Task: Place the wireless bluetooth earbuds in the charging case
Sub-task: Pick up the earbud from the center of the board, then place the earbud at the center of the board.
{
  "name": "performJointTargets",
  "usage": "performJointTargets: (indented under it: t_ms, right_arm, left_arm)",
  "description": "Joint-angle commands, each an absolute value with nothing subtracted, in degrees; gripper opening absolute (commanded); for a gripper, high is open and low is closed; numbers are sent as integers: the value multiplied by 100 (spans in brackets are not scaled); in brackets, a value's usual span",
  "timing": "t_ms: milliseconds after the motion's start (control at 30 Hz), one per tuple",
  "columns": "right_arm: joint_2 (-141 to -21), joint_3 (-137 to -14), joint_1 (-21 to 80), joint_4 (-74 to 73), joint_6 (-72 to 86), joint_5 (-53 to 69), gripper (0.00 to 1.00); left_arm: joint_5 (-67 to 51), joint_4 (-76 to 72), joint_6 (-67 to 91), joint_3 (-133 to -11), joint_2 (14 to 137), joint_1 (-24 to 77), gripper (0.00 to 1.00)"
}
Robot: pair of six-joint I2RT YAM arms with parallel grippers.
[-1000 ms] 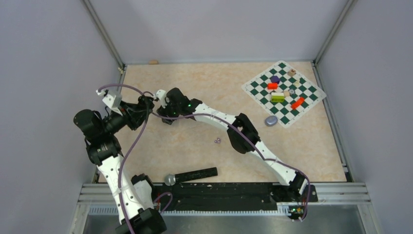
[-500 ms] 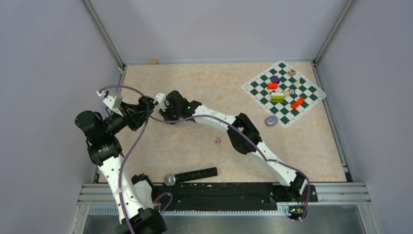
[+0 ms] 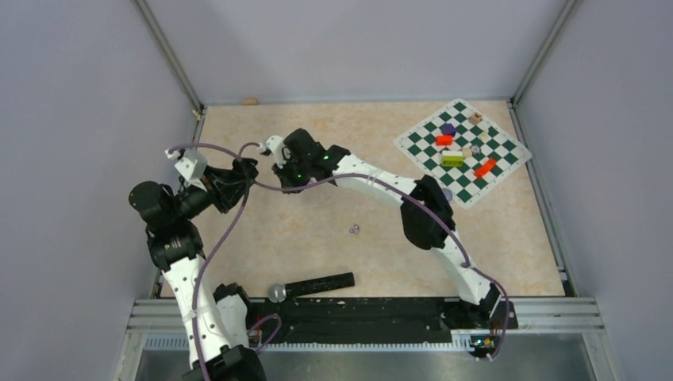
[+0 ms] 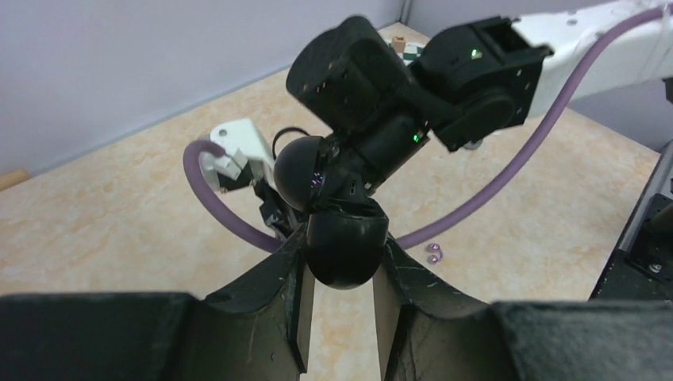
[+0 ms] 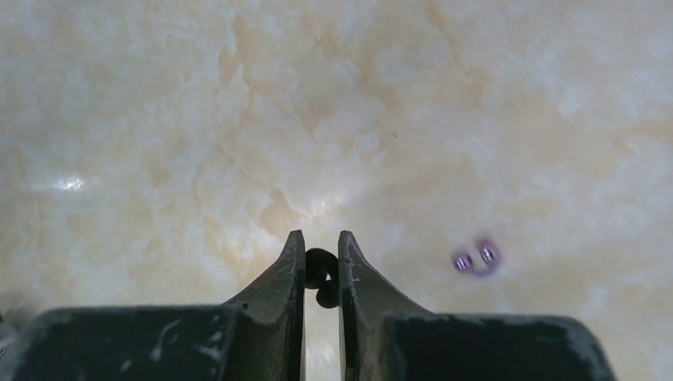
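Over the last second we see the right gripper pinch shut on 1 black bud while its arm lifts and swings a little. The left gripper stays clamped on the open case, just beside the right gripper. We judge this bud ready for seating. 1 lilac bud lies on the surface, to the right gripper's right. We find no brand, label or writing to read.

No legible text, label, brand, number or sign on anything in view
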State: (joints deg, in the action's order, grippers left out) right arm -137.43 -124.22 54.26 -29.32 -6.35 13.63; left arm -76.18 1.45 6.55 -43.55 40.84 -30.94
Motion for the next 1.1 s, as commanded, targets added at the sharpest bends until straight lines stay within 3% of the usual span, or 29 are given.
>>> performJointTargets:
  t_ms: [0, 167, 333, 467, 667, 967, 1067]
  right_arm:
    - [-12232, -11662, 4945, -2888, -311, 1511, 4]
    - [-10750, -9659, 4167, -2311, -330, 1433, 5]
    - [-9544, -7374, 3571, -1385, -571, 923, 5]
    - [-9257, -6243, 3233, -860, -507, 949, 6]
    - [-9699, -6281, 2663, -1009, -292, 1176, 6]
    - [-10050, -6099, 2190, -853, -77, 1256, 10]
    - [-10174, -6149, 2063, -929, -87, 1559, 17]
  left_arm:
    - [-7022, -41, 217, -4421, 4392, -2325, 0]
    - [-6490, 1644, -1231, -5244, 5449, -848, 0]
    - [-6807, 2418, -1726, -6164, 6560, -276, 0]
    - [-6963, 2449, -1880, -6411, 7012, 164, 0]
    - [-6984, 1884, -1769, -6164, 7516, 922, 0]
    - [-6998, 3881, -3582, -6719, 8032, 1549, 0]
    - [-6937, 4536, -4027, -6961, 8150, 1622, 0]
